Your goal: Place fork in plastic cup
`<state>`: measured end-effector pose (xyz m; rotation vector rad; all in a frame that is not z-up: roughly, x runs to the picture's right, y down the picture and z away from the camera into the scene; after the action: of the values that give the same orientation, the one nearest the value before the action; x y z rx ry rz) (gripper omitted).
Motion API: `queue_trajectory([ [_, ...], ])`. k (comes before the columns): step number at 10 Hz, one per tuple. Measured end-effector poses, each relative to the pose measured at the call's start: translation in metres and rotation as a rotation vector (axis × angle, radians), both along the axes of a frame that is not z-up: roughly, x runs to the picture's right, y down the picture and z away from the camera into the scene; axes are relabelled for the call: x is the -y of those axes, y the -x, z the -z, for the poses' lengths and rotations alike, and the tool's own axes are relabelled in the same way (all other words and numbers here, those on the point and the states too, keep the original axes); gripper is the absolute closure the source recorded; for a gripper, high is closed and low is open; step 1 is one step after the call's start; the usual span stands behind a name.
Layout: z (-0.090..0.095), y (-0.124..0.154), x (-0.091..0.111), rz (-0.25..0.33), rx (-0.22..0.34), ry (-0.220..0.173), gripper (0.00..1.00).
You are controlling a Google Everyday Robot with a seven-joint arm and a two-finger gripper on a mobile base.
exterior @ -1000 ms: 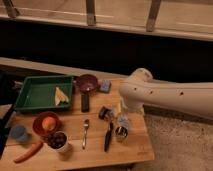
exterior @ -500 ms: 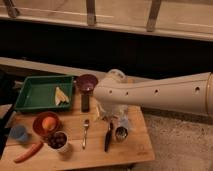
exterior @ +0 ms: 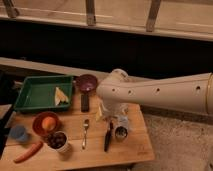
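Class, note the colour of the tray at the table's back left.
Green tray, clearest in the camera view; the tool hovers right of it.

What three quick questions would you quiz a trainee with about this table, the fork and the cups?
1. True or false: the fork lies inside the light-blue plastic cup.
2. Where is the open tool? A over the green tray; B by the black-handled utensil and small metal cup; C touching the carrot.
3. Fill in: in the view, the plastic cup stands near the ____ edge of the table.
Key: 1 false; 2 B; 3 left.
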<state>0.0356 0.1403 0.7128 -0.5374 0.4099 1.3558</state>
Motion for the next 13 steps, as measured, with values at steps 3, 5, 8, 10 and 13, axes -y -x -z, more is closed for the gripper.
queue_trajectory([
  [3, -0.034, 0.03, -0.013, 0.005, 0.035, 0.046, 0.2],
  [5, -0.048, 0.071, -0.011, 0.012, 0.07, 0.066, 0.2],
  [8, -0.051, 0.095, -0.023, 0.032, 0.095, 0.092, 0.2],
  [10, -0.048, 0.111, -0.03, 0.045, 0.124, 0.093, 0.2],
  [13, -0.048, 0.108, -0.03, 0.048, 0.118, 0.093, 0.2],
])
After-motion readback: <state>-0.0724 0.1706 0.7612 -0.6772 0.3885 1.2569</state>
